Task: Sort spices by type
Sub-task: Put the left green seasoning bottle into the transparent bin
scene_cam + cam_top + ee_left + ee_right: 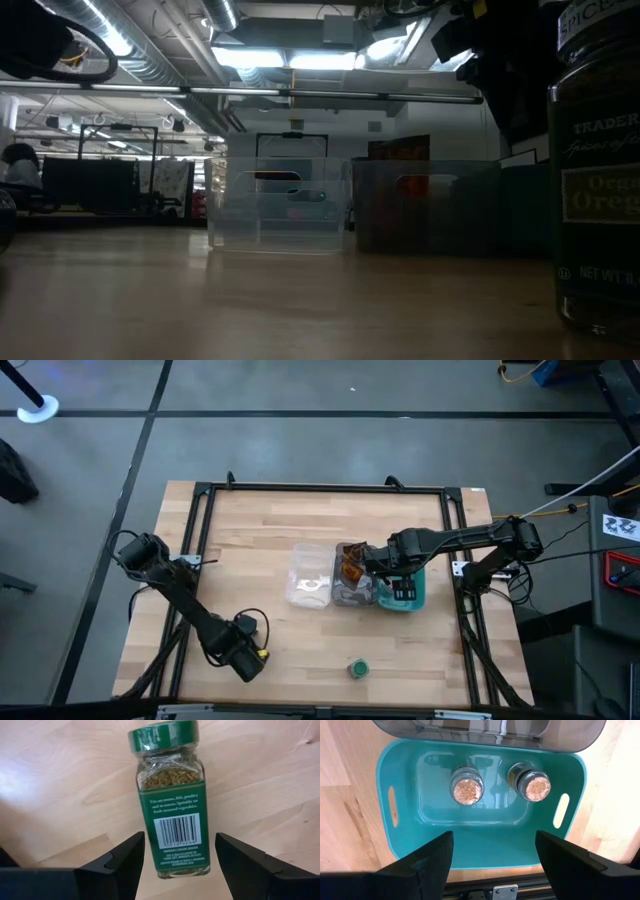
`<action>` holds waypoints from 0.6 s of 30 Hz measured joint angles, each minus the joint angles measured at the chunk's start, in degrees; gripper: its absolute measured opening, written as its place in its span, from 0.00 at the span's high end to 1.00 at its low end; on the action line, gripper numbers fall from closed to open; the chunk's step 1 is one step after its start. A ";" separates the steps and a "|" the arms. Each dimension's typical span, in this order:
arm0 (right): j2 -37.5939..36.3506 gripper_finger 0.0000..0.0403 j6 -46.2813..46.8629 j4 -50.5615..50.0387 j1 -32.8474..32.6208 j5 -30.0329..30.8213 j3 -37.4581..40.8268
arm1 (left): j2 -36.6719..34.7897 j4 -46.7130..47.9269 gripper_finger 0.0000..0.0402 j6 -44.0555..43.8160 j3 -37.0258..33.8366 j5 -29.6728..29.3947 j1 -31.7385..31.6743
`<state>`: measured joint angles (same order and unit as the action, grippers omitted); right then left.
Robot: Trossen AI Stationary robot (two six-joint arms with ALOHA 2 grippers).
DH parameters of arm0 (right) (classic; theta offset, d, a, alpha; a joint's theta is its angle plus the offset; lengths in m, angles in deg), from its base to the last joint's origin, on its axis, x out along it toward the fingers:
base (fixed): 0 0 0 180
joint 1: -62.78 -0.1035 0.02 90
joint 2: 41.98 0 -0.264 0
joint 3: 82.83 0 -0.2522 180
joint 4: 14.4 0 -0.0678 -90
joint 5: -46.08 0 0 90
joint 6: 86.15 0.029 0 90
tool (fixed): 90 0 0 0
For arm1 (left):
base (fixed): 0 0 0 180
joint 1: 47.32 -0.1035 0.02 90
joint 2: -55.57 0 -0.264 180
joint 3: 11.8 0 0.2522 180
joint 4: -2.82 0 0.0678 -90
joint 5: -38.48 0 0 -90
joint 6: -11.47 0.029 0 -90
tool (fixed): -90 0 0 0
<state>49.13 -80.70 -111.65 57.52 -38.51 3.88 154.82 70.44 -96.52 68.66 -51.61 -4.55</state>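
Note:
A green-lidded spice jar [172, 805] lies on the wood with its barcode label up. It is below my left gripper [178, 840], which is open with a finger on either side, apart from it. That gripper [248, 658] hides this jar in the high view. A second green-lidded jar [357, 669] stands near the front edge and looms at the right of the low view [598, 170]. My right gripper [492, 860] is open and empty over the teal tray [400, 780]. Two jars with pinkish-brown lids [466, 789] [535, 786] stand in that tray. Brown-orange sachets [350, 568] lie in the grey tray [345, 598].
Three trays stand side by side mid-table: clear [308, 575], grey, and teal [412, 598]. In the low view the clear tray [280, 205] and grey tray [420, 205] stand across the table. Wood lies between the trays and the front edge.

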 joint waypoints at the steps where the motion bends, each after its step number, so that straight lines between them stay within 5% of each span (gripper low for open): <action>1: 0.00 0.30 0.00 0.00 0.01 0.00 0.00 | 0.34 -0.34 0.44 0.12 0.00 -0.15 0.02; 18: -0.75 0.30 -7.48 -0.06 0.02 0.00 -0.24 | 6.30 -1.28 0.49 9.44 0.10 -4.65 -0.03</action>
<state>48.38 -88.18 -111.70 57.55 -38.51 3.64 161.12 69.17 -87.09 68.76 -56.26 -4.58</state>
